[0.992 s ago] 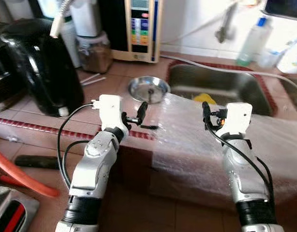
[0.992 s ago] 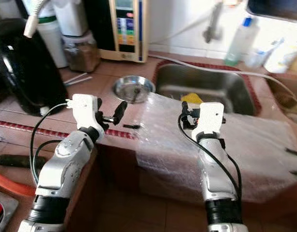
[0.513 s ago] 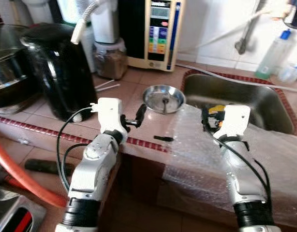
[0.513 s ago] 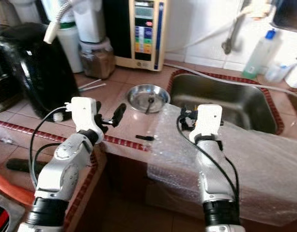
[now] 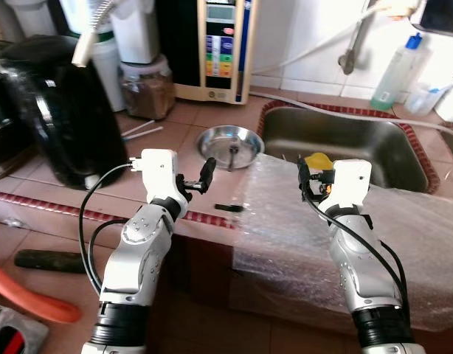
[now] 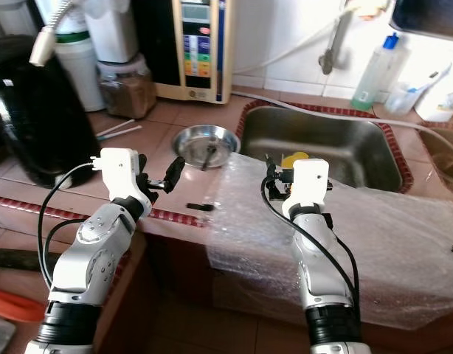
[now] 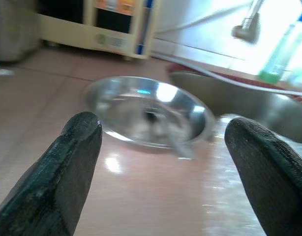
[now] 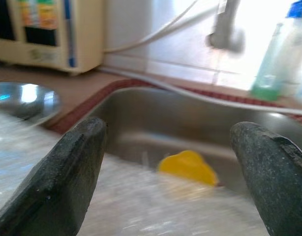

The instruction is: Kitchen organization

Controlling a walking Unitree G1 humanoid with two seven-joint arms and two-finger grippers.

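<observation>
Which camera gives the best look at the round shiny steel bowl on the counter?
The left wrist view: the round shiny steel bowl sits large between the open left gripper fingers, utensil inside visible. Both eye views show it whole but smaller, beside the sink. The right wrist view catches just its right half.

Landmark: steel bowl (image 5: 229, 140) on counter.
Front of bowl: bare tile strip, open; small black item (image 5: 228, 208) lies nr edge.
Bowl's right: bubble wrap (image 5: 300, 214) over counter front, then sink (image 5: 344, 136) w/ yellow item (image 8: 188, 167) inside.
Bowl's left: black kettle (image 5: 53, 110) blocks.
Behind bowl: jar (image 5: 147, 88), water unit (image 5: 215, 48) along wall.
</observation>
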